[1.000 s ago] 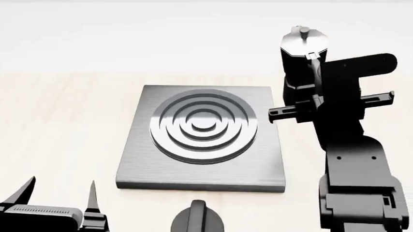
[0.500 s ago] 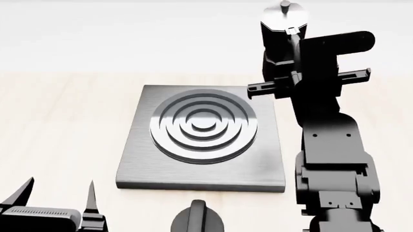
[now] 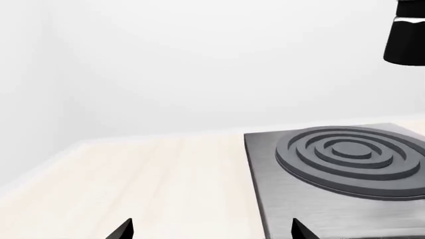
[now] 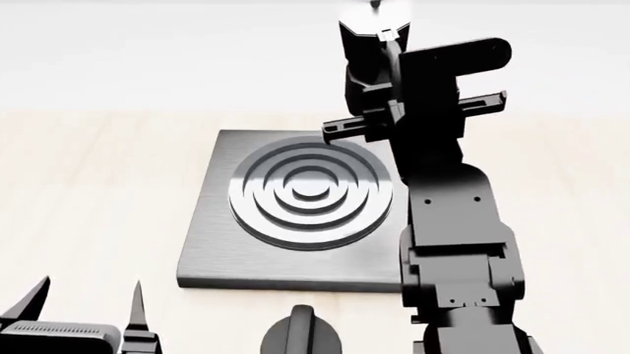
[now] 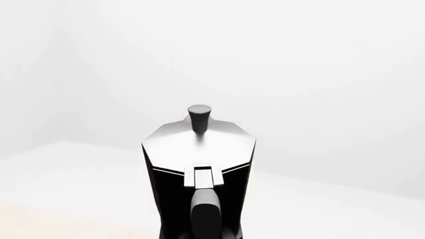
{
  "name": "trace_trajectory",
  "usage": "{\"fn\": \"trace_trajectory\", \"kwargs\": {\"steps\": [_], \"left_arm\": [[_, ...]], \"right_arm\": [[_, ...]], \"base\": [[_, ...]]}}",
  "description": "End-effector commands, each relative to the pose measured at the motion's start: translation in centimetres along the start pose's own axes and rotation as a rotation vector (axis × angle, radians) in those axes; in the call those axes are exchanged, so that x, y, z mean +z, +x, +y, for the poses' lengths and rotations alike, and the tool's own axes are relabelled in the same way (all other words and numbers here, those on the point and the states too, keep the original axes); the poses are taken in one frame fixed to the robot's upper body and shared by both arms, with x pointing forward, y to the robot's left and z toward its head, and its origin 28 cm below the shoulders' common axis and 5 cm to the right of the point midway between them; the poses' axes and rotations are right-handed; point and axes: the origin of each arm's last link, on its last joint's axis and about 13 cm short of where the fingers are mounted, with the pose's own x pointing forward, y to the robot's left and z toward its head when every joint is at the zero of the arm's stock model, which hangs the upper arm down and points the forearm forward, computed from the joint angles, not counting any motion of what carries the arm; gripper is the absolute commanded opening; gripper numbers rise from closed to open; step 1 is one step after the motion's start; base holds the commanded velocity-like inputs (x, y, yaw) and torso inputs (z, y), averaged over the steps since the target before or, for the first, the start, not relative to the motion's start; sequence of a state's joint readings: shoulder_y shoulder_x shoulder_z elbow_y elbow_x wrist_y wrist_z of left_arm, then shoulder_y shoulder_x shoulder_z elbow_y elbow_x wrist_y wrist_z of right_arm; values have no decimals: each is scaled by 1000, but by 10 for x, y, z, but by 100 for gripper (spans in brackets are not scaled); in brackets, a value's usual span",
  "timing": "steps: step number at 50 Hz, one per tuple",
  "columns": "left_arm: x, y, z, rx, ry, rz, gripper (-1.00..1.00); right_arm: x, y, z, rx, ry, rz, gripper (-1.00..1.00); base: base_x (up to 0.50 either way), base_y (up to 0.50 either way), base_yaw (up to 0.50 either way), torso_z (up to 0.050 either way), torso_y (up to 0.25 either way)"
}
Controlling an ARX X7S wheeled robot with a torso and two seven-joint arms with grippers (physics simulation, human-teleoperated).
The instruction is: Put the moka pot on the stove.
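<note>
The moka pot [image 4: 361,53], glossy black with a silver lid, hangs in the air above the stove's far right corner. My right gripper [image 4: 386,82] is shut on its curved handle from behind. In the right wrist view the moka pot [image 5: 199,164] fills the middle, with the lid knob up and the handle toward the camera. The stove [image 4: 212,251] is a grey square slab with a ring burner [image 4: 310,193], flat on the light wood table. My left gripper [image 4: 87,306] is open and empty at the near left. In the left wrist view the stove [image 3: 265,164] lies ahead and the pot's base [image 3: 406,42] shows above it.
A short black round knob [image 4: 303,335] sits just in front of the stove's near edge. The right arm [image 4: 453,243] reaches over the stove's right side. The wooden table top [image 4: 99,184] stretches to the left of the stove, with a white wall behind it.
My right arm has carried the moka pot to the left and a little up, from beside the stove's right edge to above its far right corner. The left gripper has barely moved.
</note>
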State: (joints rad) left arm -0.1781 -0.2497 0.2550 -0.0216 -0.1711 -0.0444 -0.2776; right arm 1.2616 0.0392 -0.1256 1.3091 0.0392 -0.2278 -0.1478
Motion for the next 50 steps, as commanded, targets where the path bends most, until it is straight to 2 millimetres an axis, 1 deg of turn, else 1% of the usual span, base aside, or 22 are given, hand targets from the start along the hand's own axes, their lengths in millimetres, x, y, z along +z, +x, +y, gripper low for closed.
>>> {"fn": "trace_trajectory", "kwargs": {"steps": [1,16,28,32,42,50], "left_arm": [[-1,-3,0,-5,-9,4,100],[-2,-4,0,0,-12,4,100],[-2,-3,1,1,-14,2,100],[-2,-3,1,1,-14,2,100],[-1,-3,1,1,-15,3,100],[-1,-3,1,0,-16,1,100]], "right_arm": [[6,5,16,43,15,-37,-100],[2,4,30,105,29,-39,-100],[0,3,37,123,82,-55,-100],[-1,3,38,119,82,-50,-100],[4,5,41,120,99,-49,-100],[2,5,43,122,107,-36,-100]], "base": [[0,0,0,0,0],[0,0,0,0,1],[0,0,0,0,1],[0,0,0,0,3],[0,0,0,0,1],[0,0,0,1,1]]}}
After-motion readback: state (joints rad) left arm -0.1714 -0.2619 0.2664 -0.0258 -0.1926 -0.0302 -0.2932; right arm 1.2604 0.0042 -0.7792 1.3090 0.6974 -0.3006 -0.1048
